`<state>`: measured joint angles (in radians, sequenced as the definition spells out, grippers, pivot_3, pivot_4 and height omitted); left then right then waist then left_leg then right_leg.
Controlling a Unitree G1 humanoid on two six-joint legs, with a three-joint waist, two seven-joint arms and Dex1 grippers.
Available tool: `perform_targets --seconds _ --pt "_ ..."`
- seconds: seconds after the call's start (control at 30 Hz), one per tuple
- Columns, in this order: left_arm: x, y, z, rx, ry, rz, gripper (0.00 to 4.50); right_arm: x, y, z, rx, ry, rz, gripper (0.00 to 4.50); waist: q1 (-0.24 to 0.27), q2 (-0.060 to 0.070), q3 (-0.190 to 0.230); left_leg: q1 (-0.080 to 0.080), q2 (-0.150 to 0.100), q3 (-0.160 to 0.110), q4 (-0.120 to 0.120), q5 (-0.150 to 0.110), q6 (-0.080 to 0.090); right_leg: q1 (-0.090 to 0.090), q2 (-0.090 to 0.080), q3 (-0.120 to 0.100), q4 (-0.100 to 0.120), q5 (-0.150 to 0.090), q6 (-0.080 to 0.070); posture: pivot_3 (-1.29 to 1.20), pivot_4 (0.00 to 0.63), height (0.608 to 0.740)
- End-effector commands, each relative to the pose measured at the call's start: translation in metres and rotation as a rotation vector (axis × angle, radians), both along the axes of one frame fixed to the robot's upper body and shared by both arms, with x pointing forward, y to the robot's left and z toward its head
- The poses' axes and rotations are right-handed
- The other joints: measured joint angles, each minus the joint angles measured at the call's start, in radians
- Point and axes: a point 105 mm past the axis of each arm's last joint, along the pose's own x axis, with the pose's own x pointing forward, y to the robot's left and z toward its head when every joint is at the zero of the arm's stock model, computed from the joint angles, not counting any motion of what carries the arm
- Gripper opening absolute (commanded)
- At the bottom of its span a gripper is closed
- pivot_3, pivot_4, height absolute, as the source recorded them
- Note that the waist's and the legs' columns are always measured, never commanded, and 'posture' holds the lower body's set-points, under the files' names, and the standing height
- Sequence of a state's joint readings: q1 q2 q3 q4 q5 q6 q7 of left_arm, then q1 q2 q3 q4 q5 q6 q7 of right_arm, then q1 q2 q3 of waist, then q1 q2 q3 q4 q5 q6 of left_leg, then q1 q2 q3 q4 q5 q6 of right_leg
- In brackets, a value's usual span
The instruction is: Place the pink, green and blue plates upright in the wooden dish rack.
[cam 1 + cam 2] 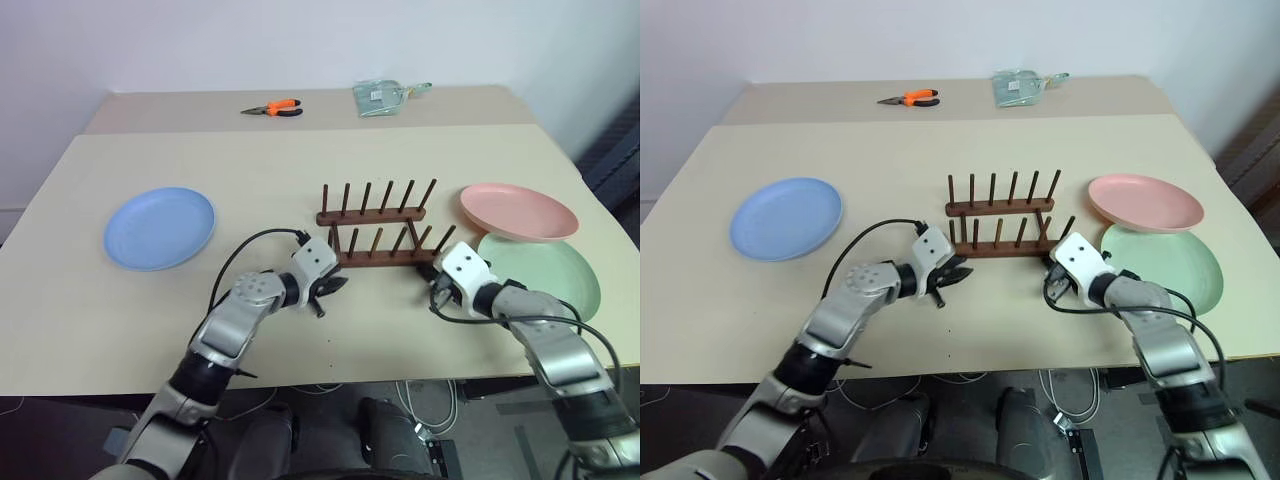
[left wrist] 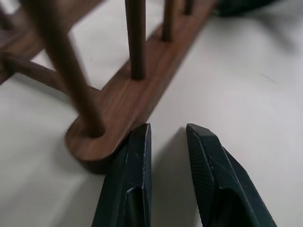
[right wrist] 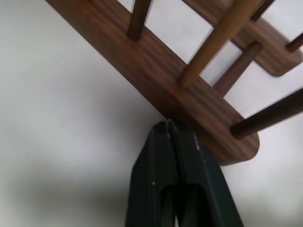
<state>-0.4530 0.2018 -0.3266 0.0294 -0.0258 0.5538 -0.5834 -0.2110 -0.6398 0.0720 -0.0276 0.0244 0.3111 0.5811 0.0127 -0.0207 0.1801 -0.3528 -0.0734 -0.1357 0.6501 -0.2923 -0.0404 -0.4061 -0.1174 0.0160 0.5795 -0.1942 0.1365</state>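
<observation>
The wooden dish rack [image 1: 375,225] stands empty at the table's middle, with two rails of upright pegs. Flat on the table lie the blue plate [image 1: 160,227] at the left, the pink plate [image 1: 518,210] at the right, and the green plate [image 1: 545,272] just in front of it, tucked under the pink plate's edge. My left gripper [image 1: 335,285] is at the near rail's left end, slightly open with nothing between its fingers [image 2: 137,156]; one finger is against the rail's end. My right gripper [image 3: 169,124] is shut and empty, with its tip against the near rail's right end.
Orange-handled pliers [image 1: 273,108] and a clear plastic packet [image 1: 380,98] lie at the table's far side. Bare tabletop [image 1: 250,180] stretches between the blue plate and the rack. The table's front edge runs just below both arms.
</observation>
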Motion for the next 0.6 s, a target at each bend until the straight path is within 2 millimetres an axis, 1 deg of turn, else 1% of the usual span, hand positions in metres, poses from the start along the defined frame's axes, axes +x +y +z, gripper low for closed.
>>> perform_targets --seconds 0.03,0.1,0.2,0.23,0.27,0.3,0.33,0.37,0.4,0.43,0.47,0.5,0.53,0.6 --pt "0.02 0.028 -0.012 0.048 0.008 0.156 1.2 0.014 -0.009 0.005 -0.026 -0.057 -0.054 0.0 -0.001 0.0 0.0 0.0 0.0 0.0 0.0 0.0 0.0 0.0 0.0 0.0 0.0 0.0 0.001 0.0 0.15 0.74" --pt "0.02 0.028 -0.01 0.041 0.0 0.137 1.2 0.018 -0.009 0.006 -0.032 -0.068 -0.051 0.0 -0.004 0.001 -0.001 0.0 0.0 0.0 -0.001 0.0 0.0 -0.001 0.0 0.0 0.0 0.001 0.001 0.0 0.15 0.74" --pt "0.014 0.032 -0.008 0.044 -0.008 0.099 1.2 0.012 -0.002 0.012 0.024 -0.038 0.022 0.0 -0.008 0.001 -0.001 0.0 0.0 0.0 -0.002 0.0 0.0 -0.002 0.001 0.0 0.0 0.001 0.001 0.0 0.15 0.74" --pt "0.011 0.035 -0.006 0.035 -0.012 0.084 1.14 0.006 0.003 0.016 0.043 -0.026 0.066 0.53 -0.011 0.001 -0.001 0.0 0.0 0.0 -0.002 0.0 0.0 -0.002 0.001 0.0 0.0 0.001 0.002 0.0 0.15 0.74" --pt "0.008 0.041 -0.003 0.024 -0.014 0.075 1.14 -0.001 0.008 0.022 0.057 -0.019 0.113 0.85 -0.013 0.001 -0.001 0.0 0.001 0.0 -0.002 0.0 0.0 -0.002 0.001 0.0 0.0 0.001 0.002 0.0 0.15 0.74" --pt "0.002 0.054 0.004 -0.025 0.002 0.071 1.14 -0.009 0.01 0.035 0.075 -0.027 0.157 1.24 -0.017 0.001 -0.001 0.0 0.001 0.0 -0.003 0.0 0.0 -0.002 0.001 0.0 0.0 0.001 0.002 0.0 0.15 0.74" --pt "-0.004 0.067 0.009 -0.05 0.01 0.066 1.7 -0.012 0.004 0.046 0.051 -0.047 0.159 1.8 -0.024 0.002 0.0 0.0 0.001 0.0 -0.004 0.0 0.0 -0.002 0.001 0.0 0.0 0.001 0.002 0.0 0.15 0.74" --pt "-0.008 0.075 0.014 -0.065 0.015 0.061 2.01 -0.014 0.0 0.053 0.032 -0.062 0.153 2.25 -0.029 0.003 0.001 -0.001 0.001 0.0 -0.004 0.0 0.0 -0.003 0.001 0.0 0.0 0.001 0.002 0.0 0.15 0.74" --pt "-0.012 0.08 0.016 -0.07 0.017 0.05 2.53 -0.013 -0.008 0.06 -0.01 -0.089 0.127 2.81 -0.03 0.004 0.001 -0.001 0.001 0.0 -0.005 0.0 0.0 -0.004 0.001 0.001 0.0 0.001 0.002 0.0 0.15 0.74" --pt "-0.018 0.082 0.018 -0.06 0.014 0.022 3.02 -0.01 -0.021 0.066 -0.061 -0.11 0.087 3.33 -0.029 0.004 0.001 -0.001 0.001 0.001 -0.004 0.0 0.0 -0.004 0.001 0.001 0.0 0.0 0.002 0.0 0.15 0.74" --pt "-0.027 0.08 0.021 -0.042 0.001 -0.033 3.48 -0.009 -0.037 0.075 -0.122 -0.128 0.056 3.75 -0.026 0.004 0.001 -0.002 0.001 0.001 -0.004 0.0 0.0 -0.004 0.001 0.001 0.0 0.0 0.002 0.0 0.15 0.74" --pt "-0.035 0.077 0.024 -0.032 -0.008 -0.084 3.48 -0.008 -0.049 0.082 -0.173 -0.141 0.036 3.75 -0.023 0.004 0.001 -0.002 0.001 0.001 -0.003 0.0 0.0 -0.004 0.001 0.001 0.0 0.0 0.0 0.0 0.15 0.74" --pt "-0.04 0.074 0.026 -0.026 -0.013 -0.116 3.48 -0.009 -0.055 0.087 -0.201 -0.146 0.027 3.75 -0.018 0.004 0.001 -0.002 0.001 0.001 -0.003 0.0 0.0 -0.004 0.0 0.001 -0.001 -0.001 -0.001 0.0 0.15 0.74" --pt "-0.051 0.061 0.03 -0.04 -0.005 -0.199 3.48 -0.011 -0.068 0.09 -0.286 -0.137 0.03 3.75 -0.007 0.003 0.001 -0.003 0.001 0.001 -0.002 0.0 0.0 -0.003 -0.001 0.001 -0.002 -0.002 -0.002 0.0 0.15 0.74"
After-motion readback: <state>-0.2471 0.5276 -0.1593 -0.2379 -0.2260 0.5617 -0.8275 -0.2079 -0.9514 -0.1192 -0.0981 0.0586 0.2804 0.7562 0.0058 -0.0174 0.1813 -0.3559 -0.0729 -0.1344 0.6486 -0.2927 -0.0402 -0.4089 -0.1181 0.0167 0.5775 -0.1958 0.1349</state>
